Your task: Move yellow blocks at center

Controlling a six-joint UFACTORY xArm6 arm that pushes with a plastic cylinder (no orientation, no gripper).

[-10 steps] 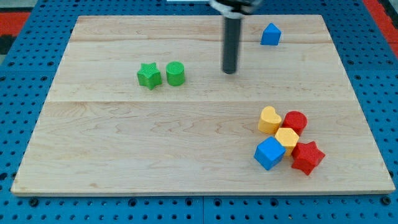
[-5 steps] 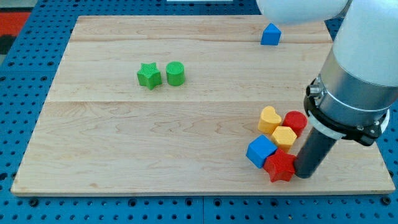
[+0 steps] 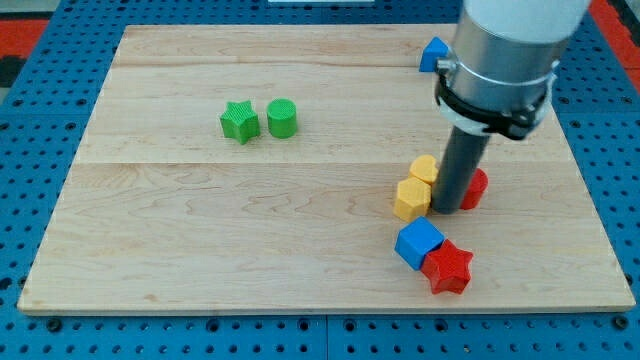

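Note:
Two yellow blocks lie right of the board's middle: a yellow heart (image 3: 424, 168) and, just below it, a yellow hexagon (image 3: 410, 198). My tip (image 3: 447, 209) stands on the board right beside them, touching the hexagon's right side. A red block (image 3: 474, 189) shows partly behind the rod on its right. A blue cube (image 3: 418, 243) and a red star (image 3: 447, 267) lie below my tip, touching each other.
A green star (image 3: 239, 121) and a green cylinder (image 3: 282, 118) sit side by side at the upper left. A blue block (image 3: 433, 52), partly hidden by the arm, lies near the top edge. The wooden board (image 3: 200, 250) rests on a blue pegboard.
My tip moved from the lower right of the cluster up to its middle. The yellow hexagon and heart shifted left. The blue cube and red star stayed put, the cube still against the yellow hexagon.

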